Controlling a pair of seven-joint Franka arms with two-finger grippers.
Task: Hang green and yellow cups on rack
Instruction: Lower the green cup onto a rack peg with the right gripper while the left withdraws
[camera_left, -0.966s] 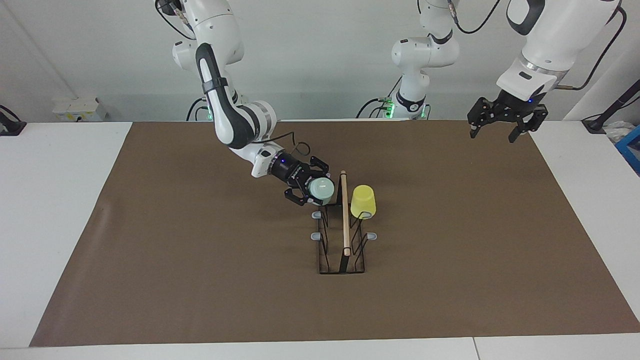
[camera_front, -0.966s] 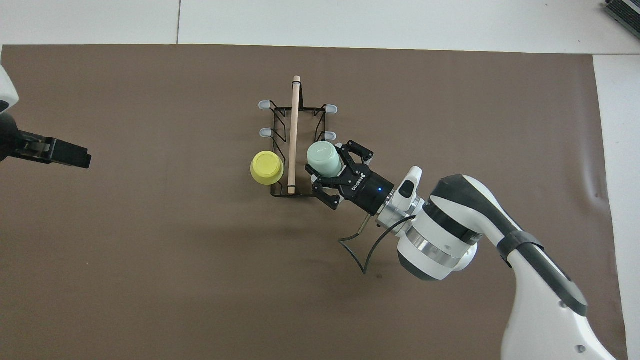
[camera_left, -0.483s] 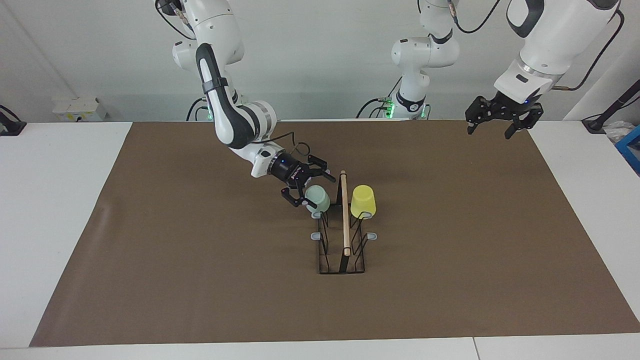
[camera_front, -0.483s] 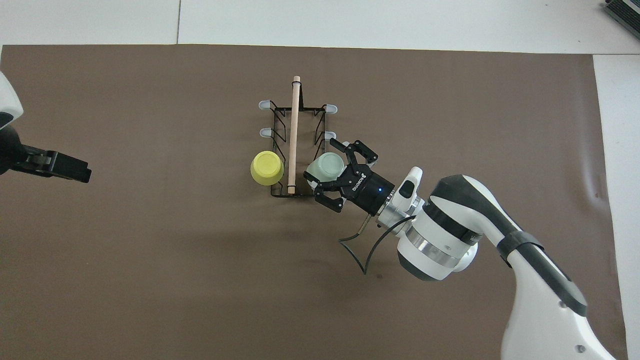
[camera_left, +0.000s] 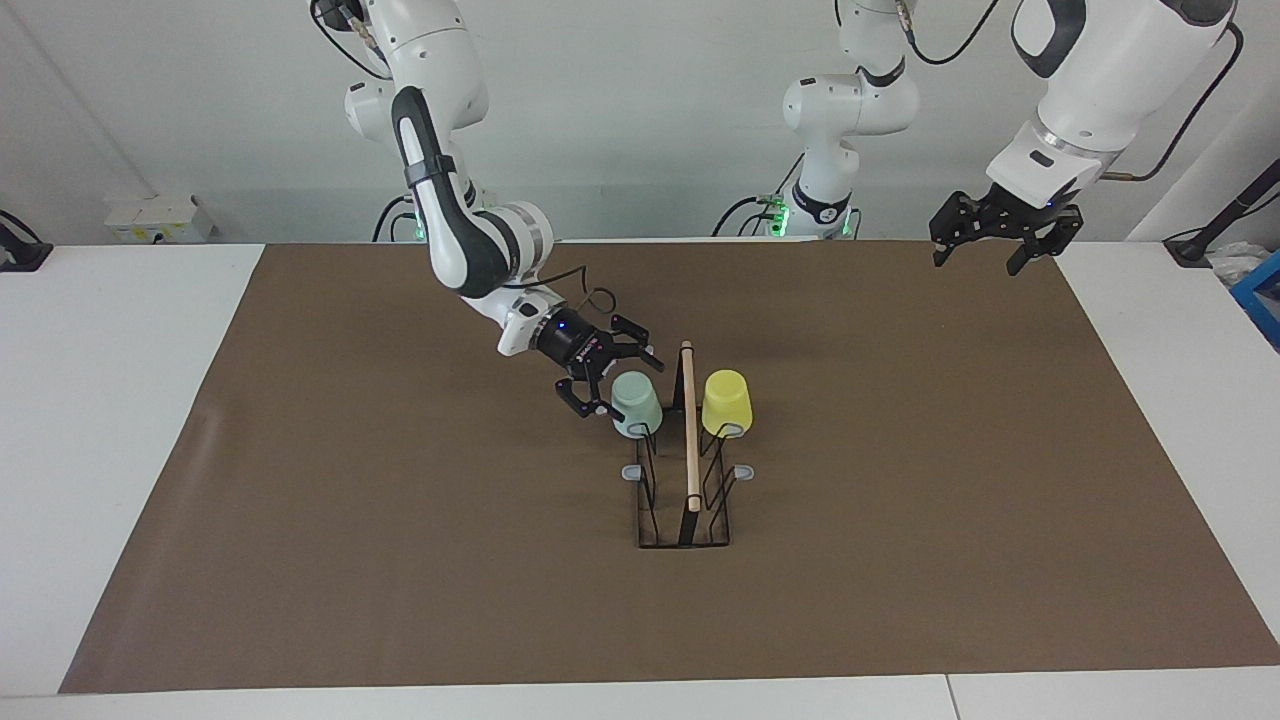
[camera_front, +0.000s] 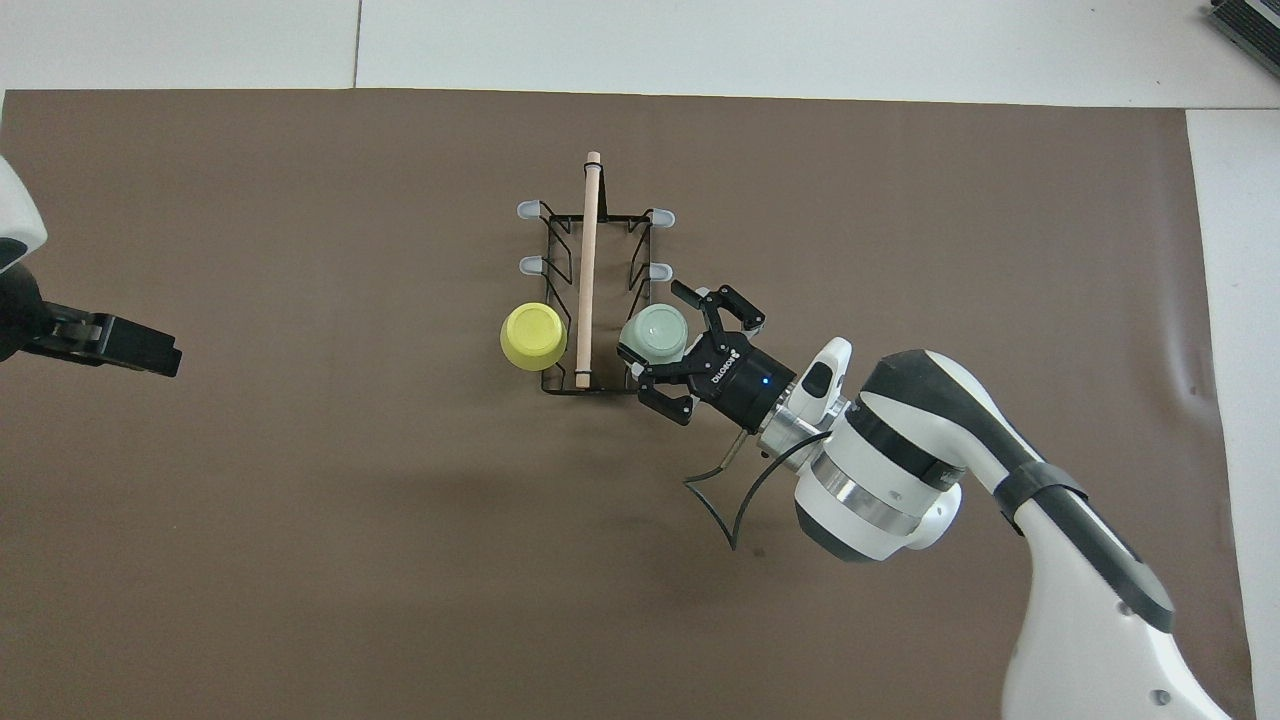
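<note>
Green cup (camera_left: 636, 402) released onto rack (camera_left: 684, 470) peg beside yellow cup (camera_left: 726, 401).

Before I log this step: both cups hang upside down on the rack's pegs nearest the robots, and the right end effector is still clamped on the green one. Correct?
Not quite. In the facing view the right end effector has opened beside the green cup. Both it and the yellow cup do hang inverted on the rack.

My work surface is a white table (camera_left: 120, 400), almost wholly covered by a brown mat (camera_left: 400, 560) whose edges leave white margins at both ends. Directly on the mat, near its middle, stands the black wire rack (camera_left: 683, 500), its wooden rod (camera_left: 690, 430) running lengthwise from my end outward. A faint crease marks the mat toward my right arm's end.
</note>
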